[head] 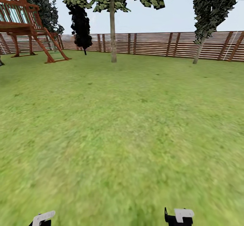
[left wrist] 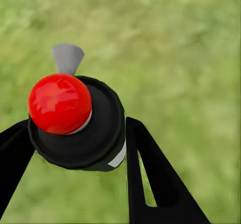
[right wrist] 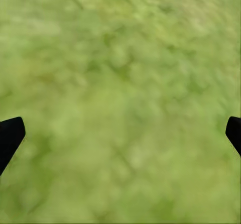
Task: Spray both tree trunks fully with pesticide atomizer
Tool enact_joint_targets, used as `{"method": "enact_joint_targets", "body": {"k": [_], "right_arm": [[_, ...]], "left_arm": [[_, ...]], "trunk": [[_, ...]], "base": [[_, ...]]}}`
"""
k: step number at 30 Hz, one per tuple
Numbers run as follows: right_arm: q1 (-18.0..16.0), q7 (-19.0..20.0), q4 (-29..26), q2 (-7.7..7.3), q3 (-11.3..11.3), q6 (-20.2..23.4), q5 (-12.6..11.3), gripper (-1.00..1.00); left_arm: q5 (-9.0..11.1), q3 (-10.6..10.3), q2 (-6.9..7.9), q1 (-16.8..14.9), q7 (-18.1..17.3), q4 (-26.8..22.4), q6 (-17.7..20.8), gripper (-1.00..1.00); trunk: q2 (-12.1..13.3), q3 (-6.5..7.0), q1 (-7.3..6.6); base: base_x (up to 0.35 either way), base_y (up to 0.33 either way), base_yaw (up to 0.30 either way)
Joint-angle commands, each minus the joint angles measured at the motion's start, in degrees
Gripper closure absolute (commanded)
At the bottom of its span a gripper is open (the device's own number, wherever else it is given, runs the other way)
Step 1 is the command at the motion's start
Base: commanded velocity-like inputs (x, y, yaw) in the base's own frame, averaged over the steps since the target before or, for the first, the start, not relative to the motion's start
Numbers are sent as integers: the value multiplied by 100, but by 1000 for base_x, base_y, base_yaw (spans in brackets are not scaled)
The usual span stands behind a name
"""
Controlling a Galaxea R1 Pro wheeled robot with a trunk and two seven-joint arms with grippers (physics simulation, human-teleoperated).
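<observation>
A: What shows from the head camera?

B: A wide lawn runs out to a brown slatted fence. A tall tree with a straight bare trunk stands near the fence, about the middle of the view. A second tree with a leaning trunk is further right, also by the fence. A very dark tree stands left of the middle one, and a wooden play tower with a ladder sits at the far left. Both trees are well away from the robot.

A: And the arms?

B: Only their tops peek in at the bottom edge: the left gripper at the lower left, the right gripper at the lower right. From here I cannot tell how their fingers stand.

A: The left wrist camera?

B: The left gripper is clamped on the sprayer, one black finger pressed against each side of its round black body. The sprayer has a red knob on top and a grey nozzle sticking out beyond it. Blurry grass lies behind.

A: The right wrist camera?

B: The right gripper has its fingers spread wide, a black fingertip at each side edge, with nothing but grass between them.
</observation>
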Motion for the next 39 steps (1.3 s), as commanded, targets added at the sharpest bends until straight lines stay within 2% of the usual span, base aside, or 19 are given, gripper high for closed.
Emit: {"method": "enact_joint_targets", "body": {"k": [1,39], "right_arm": [[0,3,0,3,0,0,0,-100],[0,0,0,1,0,0,0,-100]], "left_arm": [[1,1,0,0,-1,-1,0,100],[1,3,0,0,-1,-1,0,100]], "trunk": [[0,0,0],[0,0,0]], "base": [[338,0,0],[338,0,0]]}}
